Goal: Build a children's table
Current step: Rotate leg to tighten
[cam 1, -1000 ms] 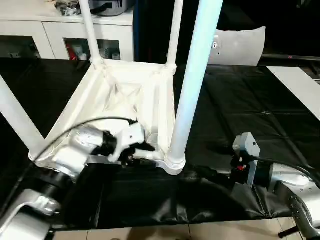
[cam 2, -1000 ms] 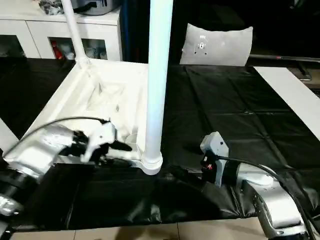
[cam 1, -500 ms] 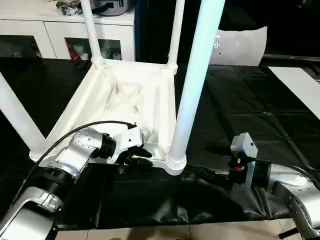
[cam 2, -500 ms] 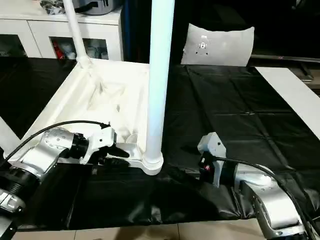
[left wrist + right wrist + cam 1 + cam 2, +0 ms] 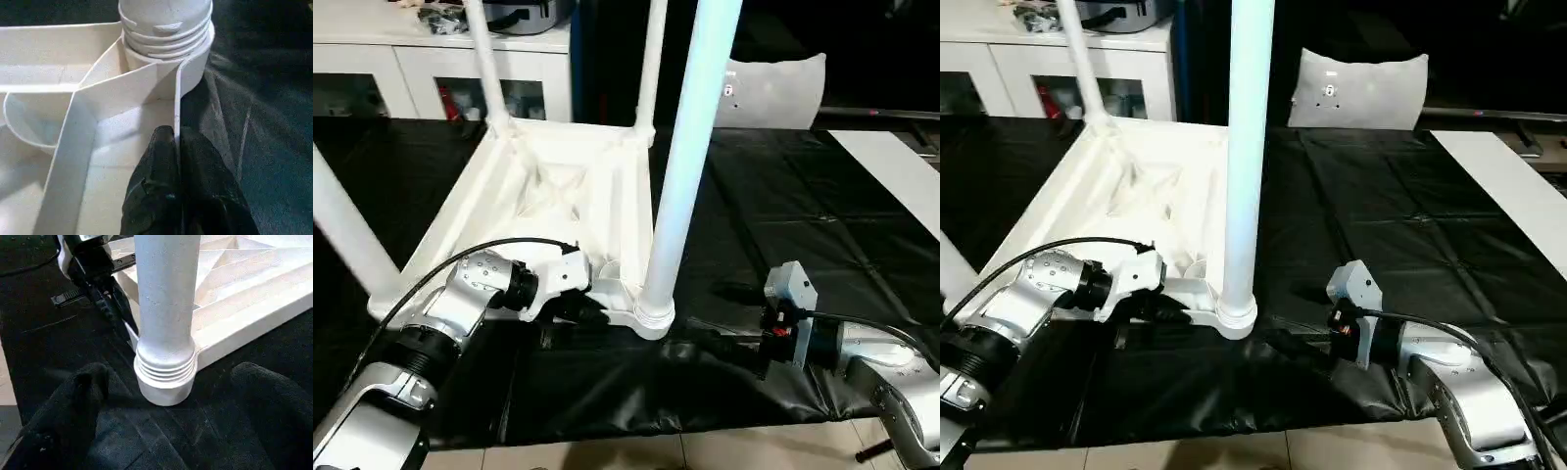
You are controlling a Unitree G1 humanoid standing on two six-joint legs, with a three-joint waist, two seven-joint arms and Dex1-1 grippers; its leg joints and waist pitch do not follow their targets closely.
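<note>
Two silver forearms reach in from the near edge. The left arm bends inward across the table's near rim, its wrist level, the left gripper (image 5: 177,147) pointing along the rim toward the near corner socket. The right arm lies low over the cloth on the right, its right gripper (image 5: 171,396) aimed at the base of the nearest leg (image 5: 690,147).

Surface: a black wrinkled sheet (image 5: 803,225) covering the work area, with pale floor tile showing along its near edge. Room: a white cabinet (image 5: 431,73) with glass doors behind, a grey cushion (image 5: 1356,90) beyond the sheet, a white panel (image 5: 891,171) at far right.

Children's table (image 5: 558,196): white plastic, upside down on the sheet, ribbed underside facing up, legs standing upright in the corner sockets.

Left claw: fingers (image 5: 156,161) pressed together, pinching the thin upright rim wall of the tabletop just beside the near socket.

Right claw: fingers (image 5: 73,401) spread wide, just short of the leg's flared base, holding nothing; not touching it.
</note>
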